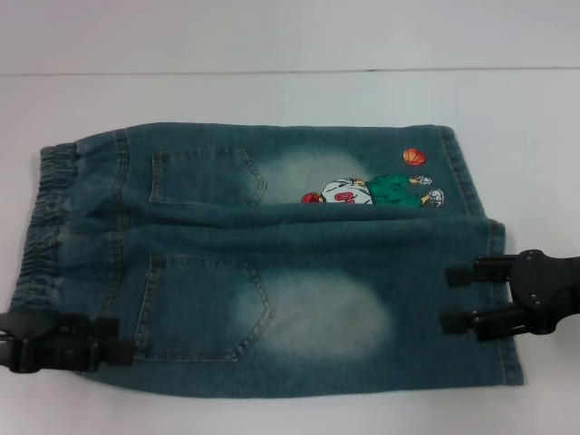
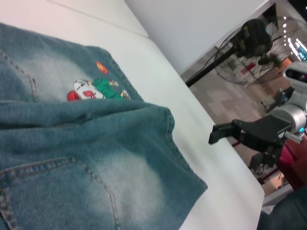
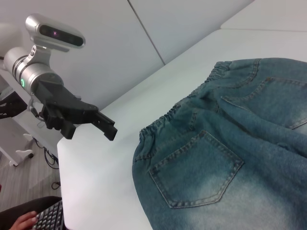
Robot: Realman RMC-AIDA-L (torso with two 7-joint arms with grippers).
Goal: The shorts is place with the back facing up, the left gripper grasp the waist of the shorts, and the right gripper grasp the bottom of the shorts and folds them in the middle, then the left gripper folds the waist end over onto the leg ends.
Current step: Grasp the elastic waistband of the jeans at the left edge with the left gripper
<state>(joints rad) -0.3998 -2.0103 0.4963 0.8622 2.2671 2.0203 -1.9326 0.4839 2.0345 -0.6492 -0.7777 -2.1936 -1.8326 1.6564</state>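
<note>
so the denim shorts [image 1: 272, 258] lie flat on the white table [image 1: 272, 91], back pockets up, waist left, leg hems right. the left gripper [image 1: 113, 349] hovers at the near waist corner, the right gripper [image 1: 458, 297] at the near leg hem, both spread open and empty. next, each should close on its edge before folding.

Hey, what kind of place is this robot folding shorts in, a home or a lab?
Probably a lab or test workshop, not a home: the denim shorts lie on a plain white table, a big standing floor fan is behind it, and someone's hand rests on a keyboard beside the table.
</note>
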